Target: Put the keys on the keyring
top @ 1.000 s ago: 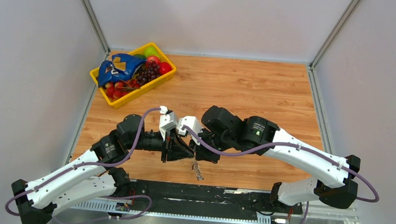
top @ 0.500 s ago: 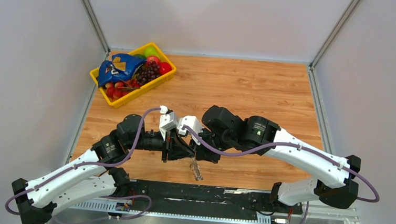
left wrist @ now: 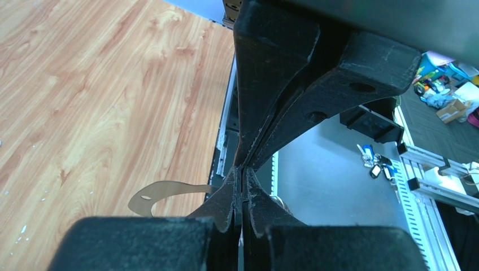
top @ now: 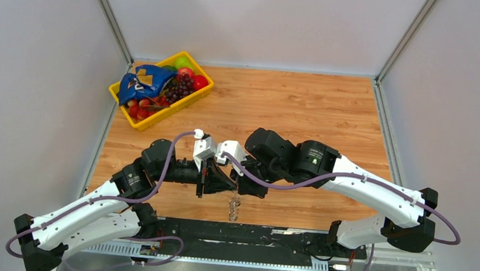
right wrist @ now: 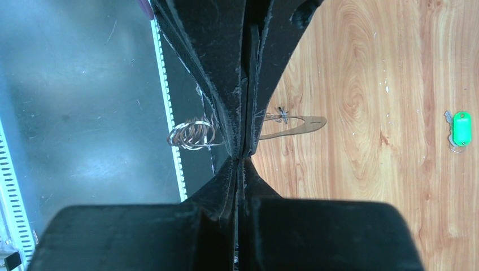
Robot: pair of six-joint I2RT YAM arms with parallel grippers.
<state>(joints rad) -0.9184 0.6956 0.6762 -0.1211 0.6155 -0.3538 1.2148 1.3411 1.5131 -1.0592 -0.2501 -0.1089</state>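
My two grippers meet tip to tip above the table's near edge. The left gripper (top: 232,186) (left wrist: 243,183) is shut on the keyring (top: 234,206). The keyring's flat tan band (left wrist: 152,195) (right wrist: 294,125) sticks out on one side of the left fingers. Its silvery coil (right wrist: 192,134) shows on the other side, and part of it hangs straight down in the top view. The right gripper (top: 241,188) (right wrist: 243,161) is shut on the keyring too. One small green key (right wrist: 461,129) lies on the wood, apart from both grippers.
A yellow basket (top: 141,126) with fruit and a blue bag stands at the table's back left. A black rail (top: 250,232) runs along the near edge, below the hanging keyring. The metal floor lies beyond it.
The left gripper has closed fully. The hanging part of the keyring has swung from a slant to straight down, slightly leftward. Both arms have hardly moved.
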